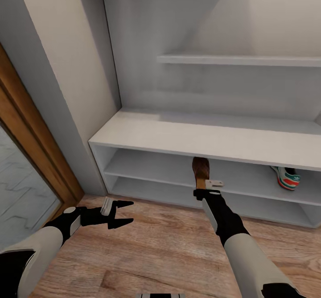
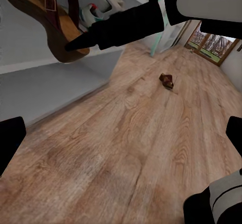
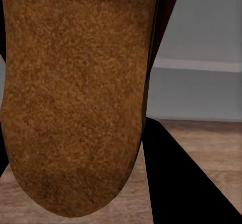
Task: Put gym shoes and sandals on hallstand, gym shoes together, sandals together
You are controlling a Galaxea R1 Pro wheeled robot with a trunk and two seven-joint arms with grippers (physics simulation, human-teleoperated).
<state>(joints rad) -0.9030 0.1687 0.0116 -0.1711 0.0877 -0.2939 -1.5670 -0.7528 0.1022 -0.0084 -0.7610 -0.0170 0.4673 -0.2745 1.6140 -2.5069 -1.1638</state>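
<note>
The pale hallstand (image 1: 178,135) stands ahead against the wall, with two open shelves under its bench top. One gym shoe (image 1: 286,177) (image 2: 93,12) rests on the upper open shelf at the right. My right gripper (image 1: 201,183) is shut on a brown sandal (image 1: 201,169) (image 2: 48,20), held toe-up just in front of that shelf's edge; its tan sole (image 3: 75,98) faces the right wrist camera. A second sandal (image 2: 167,80) lies on the corridor floor (image 2: 126,148) farther down the hall. My left gripper (image 1: 125,213) hangs open and empty low over the floor at the left.
A wooden door frame (image 1: 40,159) with glass beside it borders the left side. A floating shelf (image 1: 240,60) juts from the hallstand's back above the bench top. At the corridor's far end is a wood-framed window (image 2: 212,43).
</note>
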